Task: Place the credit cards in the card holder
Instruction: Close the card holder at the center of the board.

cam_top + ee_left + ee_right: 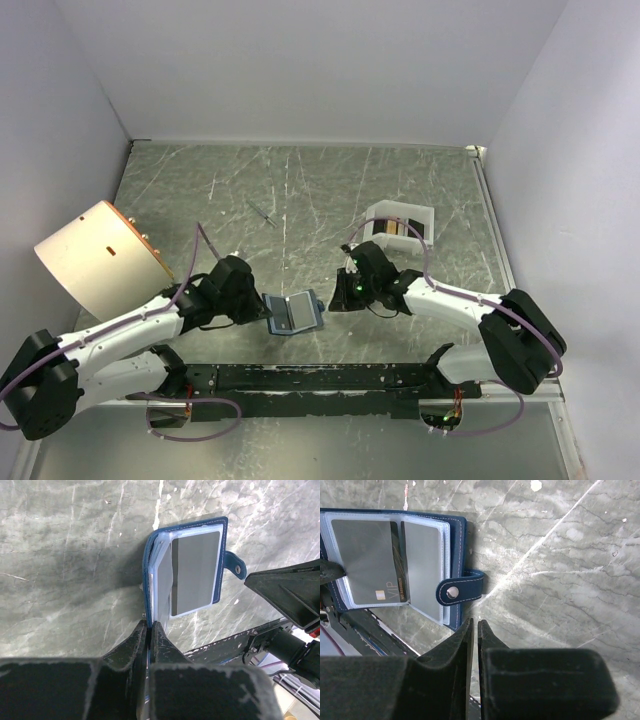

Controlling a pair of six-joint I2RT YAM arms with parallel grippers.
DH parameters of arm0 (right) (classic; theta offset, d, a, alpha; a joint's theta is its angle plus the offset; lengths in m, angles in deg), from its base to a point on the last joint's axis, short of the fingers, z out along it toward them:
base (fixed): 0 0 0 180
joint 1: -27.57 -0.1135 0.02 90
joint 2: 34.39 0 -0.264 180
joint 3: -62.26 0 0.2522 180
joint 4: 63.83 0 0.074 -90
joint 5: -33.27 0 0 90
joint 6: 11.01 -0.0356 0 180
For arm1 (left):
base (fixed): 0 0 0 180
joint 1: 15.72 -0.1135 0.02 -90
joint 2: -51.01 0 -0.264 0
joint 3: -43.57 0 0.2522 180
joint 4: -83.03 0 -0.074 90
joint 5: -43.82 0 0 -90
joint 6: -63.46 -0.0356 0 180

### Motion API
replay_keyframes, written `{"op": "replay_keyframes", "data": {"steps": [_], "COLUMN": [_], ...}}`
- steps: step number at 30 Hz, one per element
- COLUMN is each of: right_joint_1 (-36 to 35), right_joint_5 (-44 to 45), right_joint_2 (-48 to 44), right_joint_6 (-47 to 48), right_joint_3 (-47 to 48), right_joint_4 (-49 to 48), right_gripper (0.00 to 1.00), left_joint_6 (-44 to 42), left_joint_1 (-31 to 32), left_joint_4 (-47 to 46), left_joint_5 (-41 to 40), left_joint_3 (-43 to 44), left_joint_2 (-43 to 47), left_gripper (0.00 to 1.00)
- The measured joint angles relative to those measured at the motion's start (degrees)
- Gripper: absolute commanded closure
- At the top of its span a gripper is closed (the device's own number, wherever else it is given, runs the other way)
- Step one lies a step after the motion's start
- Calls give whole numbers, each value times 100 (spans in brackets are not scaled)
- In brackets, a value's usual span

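The card holder point(297, 312) lies open on the marbled table, dark blue with clear pockets and a snap tab point(460, 590). My left gripper point(150, 626) is shut on the blue cover's near edge point(146, 580), at the holder's left side in the top view point(265, 315). A dark credit card point(367, 562) marked VIP sits in a left-hand pocket. My right gripper point(475, 624) hovers just right of the snap tab point(335, 298), its jaws together with nothing between them. More credit cards point(392, 228), tan and dark, lie in the white tray point(420, 215) behind it.
A large beige round object point(100, 260) stands at the left by the left arm. A small dark pin point(265, 215) lies mid-table. The black mounting rail point(320, 378) runs along the near edge. White walls close in the table on three sides.
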Motion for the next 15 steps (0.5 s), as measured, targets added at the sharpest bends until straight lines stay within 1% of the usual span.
{"op": "replay_keyframes", "data": {"steps": [5, 11, 15], "right_joint_1": [-9, -24, -293], "right_joint_5": [-2, -20, 76], "right_joint_2": [0, 0, 0], "right_joint_6": [2, -11, -39], "right_joint_3": [9, 35, 105], "right_joint_4": [0, -7, -9], "right_gripper": [85, 73, 64], "left_joint_6": [-55, -107, -146], "left_joint_1": [0, 0, 0], "left_joint_4": [175, 341, 437], "left_joint_5": [-55, -105, -142], "left_joint_3": [87, 192, 275], "left_joint_2": [0, 0, -24], "left_gripper": [91, 90, 90]}}
